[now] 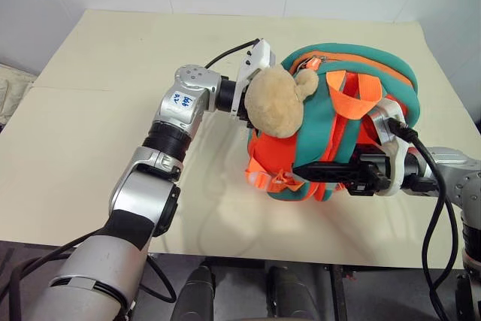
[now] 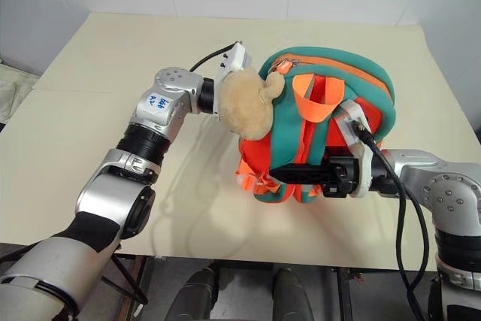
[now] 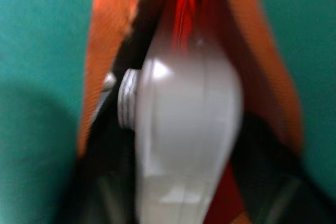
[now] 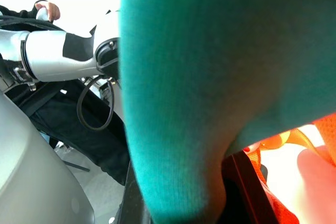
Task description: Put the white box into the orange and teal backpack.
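The orange and teal backpack stands on the cream table, and everything here sits around it. Nearest the camera, the right gripper reaches in level across the backpack's near side, its black fingers closed tight on the lower teal and orange fabric. On the backpack's left side a tan plush toy hangs against the teal panel. Behind the toy, the left gripper is pushed into the backpack's opening; its fingers stand about half open. Between those fingers the left wrist view shows the white box inside the orange-lined opening
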You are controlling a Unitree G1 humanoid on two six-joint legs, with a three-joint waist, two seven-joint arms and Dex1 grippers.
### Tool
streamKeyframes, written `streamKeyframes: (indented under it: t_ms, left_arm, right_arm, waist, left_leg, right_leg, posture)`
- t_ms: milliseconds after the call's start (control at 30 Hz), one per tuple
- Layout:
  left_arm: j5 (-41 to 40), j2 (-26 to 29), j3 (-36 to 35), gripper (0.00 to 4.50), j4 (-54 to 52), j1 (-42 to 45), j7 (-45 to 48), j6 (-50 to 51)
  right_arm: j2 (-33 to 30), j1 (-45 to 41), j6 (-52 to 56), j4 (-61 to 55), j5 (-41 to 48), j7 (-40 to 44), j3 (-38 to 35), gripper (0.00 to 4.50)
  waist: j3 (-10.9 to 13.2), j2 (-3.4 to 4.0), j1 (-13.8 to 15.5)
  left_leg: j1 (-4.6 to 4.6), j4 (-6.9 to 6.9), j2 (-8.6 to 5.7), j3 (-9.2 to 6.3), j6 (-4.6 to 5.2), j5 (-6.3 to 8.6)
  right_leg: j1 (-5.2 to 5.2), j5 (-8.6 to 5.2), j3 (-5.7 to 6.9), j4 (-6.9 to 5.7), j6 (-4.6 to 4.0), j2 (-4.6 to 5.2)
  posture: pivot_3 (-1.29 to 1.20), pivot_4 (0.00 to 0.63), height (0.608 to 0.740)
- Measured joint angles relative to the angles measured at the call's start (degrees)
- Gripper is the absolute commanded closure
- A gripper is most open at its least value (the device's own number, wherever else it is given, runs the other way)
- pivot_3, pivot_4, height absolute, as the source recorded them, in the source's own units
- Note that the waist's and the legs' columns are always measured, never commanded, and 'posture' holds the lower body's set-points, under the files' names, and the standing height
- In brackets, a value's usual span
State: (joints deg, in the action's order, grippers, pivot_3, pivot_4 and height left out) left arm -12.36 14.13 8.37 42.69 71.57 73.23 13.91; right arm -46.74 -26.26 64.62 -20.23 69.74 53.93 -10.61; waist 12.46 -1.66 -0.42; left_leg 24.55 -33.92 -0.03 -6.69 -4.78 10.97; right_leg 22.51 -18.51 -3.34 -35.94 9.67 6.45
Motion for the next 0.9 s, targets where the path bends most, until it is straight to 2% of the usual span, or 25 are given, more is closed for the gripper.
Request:
streamKeyframes:
  t_ms: [67, 100, 333, 400, 500, 667, 867, 900]
  left_arm:
    - [-0.9, 2.5, -1.7, 0.21, -1.3, -0.3, 0.2, 1.0]
    - [-1.4, 4.1, -2.3, 0.04, -2.1, -0.5, 1.0, 1.6]
    - [-5.4, 17.4, -5.9, 0.04, -7.2, -3.2, 12.7, 4.9]
    - [-7.6, 20.3, -6.7, 0.04, -9.5, -3.7, 12.8, 8.6]
    - [-11.6, 20.4, -8.0, 0.04, -15.3, -4.2, 12.8, 12.3]
    - [-17.1, 16.1, -7.6, 0.04, -24.3, -5.6, 12.7, 16.8]
    - [-16.3, 12.8, -4.8, 0.04, -26.4, -7.1, 12.0, 15.1]
    - [-15.9, 12.1, -4.8, 0.21, -26.3, -7.2, 11.5, 14.1]
  right_arm:
    - [0.0, 0.4, -0.1, 0.0, 0.0, -0.2, -0.1, 4.25]
    - [0.0, 0.4, -0.2, 0.0, 0.0, -0.2, -0.1, 4.25]
    - [0.0, 0.7, -1.0, 0.1, -0.1, -0.2, -0.3, 4.25]
    - [0.0, 0.7, -1.0, 0.1, -0.3, -0.2, -0.3, 4.25]
    - [0.0, 0.6, -1.3, 0.3, -0.7, -0.1, -0.2, 4.25]
    - [0.1, -0.2, -1.9, 0.9, -1.4, 0.2, 0.9, 4.25]
    - [0.1, -0.5, -1.9, 1.6, -1.7, 0.4, 1.2, 4.25]
    - [0.1, -0.5, -1.9, 1.6, -1.8, 0.4, 1.2, 4.25]
  waist:
    - [0.0, 0.00, -0.4]
    - [0.0, 0.01, -0.5]
    - [0.0, 0.01, -1.1]
    - [0.0, 0.01, -1.2]
    - [0.0, 0.01, -0.7]
    - [0.0, 0.01, -0.6]
    - [0.0, 0.01, -1.2]
    - [0.0, 0.01, -1.1]
  left_leg:
    - [-0.01, 0.00, 0.00, 0.00, 0.00, 0.00]
    - [-0.01, 0.00, 0.00, -0.01, 0.00, 0.00]
    - [-0.01, 0.02, 0.00, -0.02, 0.00, 0.00]
    - [-0.01, 0.02, 0.00, -0.03, 0.00, 0.00]
    - [-0.01, 0.00, 0.00, -0.09, 0.00, 0.00]
    - [-0.03, -0.06, 0.00, -0.09, -0.01, -0.01]
    - [-0.06, -0.07, 0.00, -0.08, -0.01, -0.01]
    - [-0.06, -0.08, 0.00, -0.08, -0.01, -0.01]
  right_leg:
    - [0.01, 0.00, 0.00, -0.03, 0.00, 0.00]
    - [0.01, 0.00, 0.00, -0.03, 0.00, 0.00]
    - [-0.01, 0.00, 0.00, -0.03, -0.01, 0.00]
    - [-0.02, -0.01, 0.00, -0.03, -0.01, 0.00]
    - [-0.08, -0.01, 0.03, -0.03, -0.01, 0.00]
    - [-0.08, 0.00, 0.02, -0.10, -0.02, -0.01]
    - [-0.07, 0.00, 0.00, -0.14, -0.02, -0.03]
    - [-0.07, 0.00, 0.00, -0.13, -0.02, -0.02]
  posture:
    - [0.00, 0.150, 0.740]
    - [0.00, 0.150, 0.740]
    - [0.00, 0.150, 0.740]
    - [0.00, 0.150, 0.740]
    - [0.00, 0.150, 0.740]
    - [0.00, 0.150, 0.740]
    - [0.00, 0.150, 0.740]
    - [0.00, 0.150, 0.740]
